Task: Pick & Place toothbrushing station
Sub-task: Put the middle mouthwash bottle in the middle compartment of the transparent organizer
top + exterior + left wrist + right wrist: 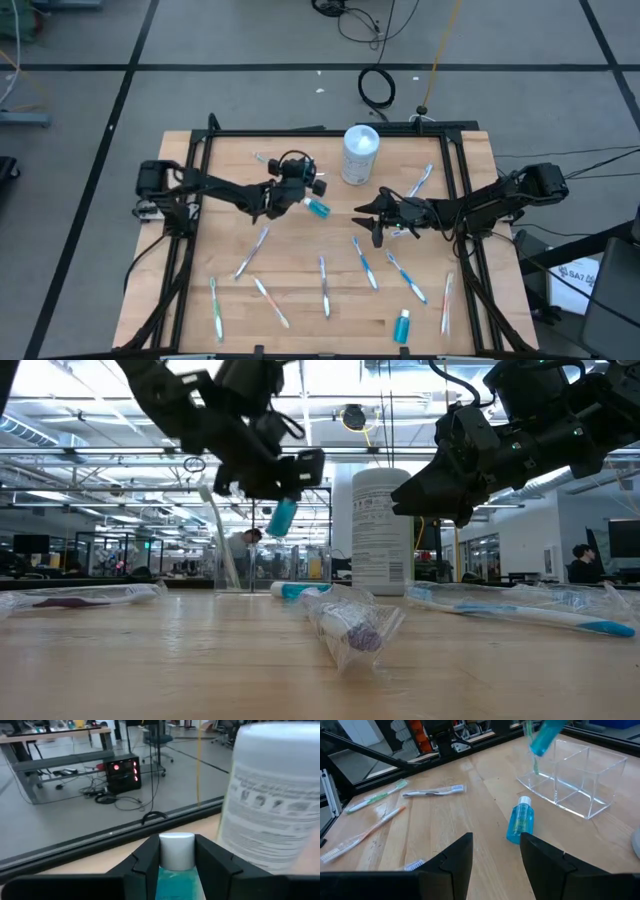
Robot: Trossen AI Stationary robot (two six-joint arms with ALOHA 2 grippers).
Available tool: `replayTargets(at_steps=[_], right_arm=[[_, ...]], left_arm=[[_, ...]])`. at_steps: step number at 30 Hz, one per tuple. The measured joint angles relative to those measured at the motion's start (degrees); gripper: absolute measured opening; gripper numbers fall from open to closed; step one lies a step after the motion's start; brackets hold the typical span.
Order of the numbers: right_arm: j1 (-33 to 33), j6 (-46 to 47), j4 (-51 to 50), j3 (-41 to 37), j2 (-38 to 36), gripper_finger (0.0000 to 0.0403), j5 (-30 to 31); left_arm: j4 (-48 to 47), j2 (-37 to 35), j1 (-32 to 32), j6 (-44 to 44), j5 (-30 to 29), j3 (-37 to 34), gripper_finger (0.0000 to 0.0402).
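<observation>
My left gripper [303, 192] is shut on a small blue white-capped toothpaste tube [176, 870], raised above the table next to a clear compartmented holder [572, 780]. The tube also shows in the low view [283, 516]. A second blue tube [520, 822] lies on its side on the wood in front of my right gripper [495, 855]. My right gripper [366, 218] is open and empty and hovers at mid-table. Several thin toothbrushes [325, 285] lie flat across the table's near half. My left gripper pinches the tube between its two fingers [147, 862], on the white cap, with the blue body below. The cap sits between the fingertips. The tube is lifted clear of the table and hangs tilted [283, 516] beside the clear holder.
A tall white lidded container [360, 155] stands at the far middle, close to the right of my left gripper. A wrapped toothbrush [350, 625] lies near the low camera. Another blue tube [402, 325] is near the front edge. A black frame [200, 180] borders the table.
</observation>
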Motion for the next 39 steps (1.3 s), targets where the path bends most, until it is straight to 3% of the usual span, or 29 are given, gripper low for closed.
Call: replayTargets(at_steps=[8,22,30,39], right_arm=[[0.00,0.00,-0.06,0.00,0.02,0.0155,-0.01],[0.00,-0.02,-0.10,0.00,0.02,0.0155,0.00],[0.00,-0.02,-0.04,0.00,0.02,0.0155,0.00],[0.00,0.00,0.00,0.00,0.02,0.0155,0.02]], left_arm=[[6.53,5.61,2.31,2.39,-8.47,0.00,0.0113],[8.36,5.58,3.17,1.99,-6.51,0.00,0.0113],[1.59,5.58,3.83,-3.67,-7.08,0.02,0.0113],[1.32,5.58,4.08,-4.31,-5.73,0.02,0.0113]])
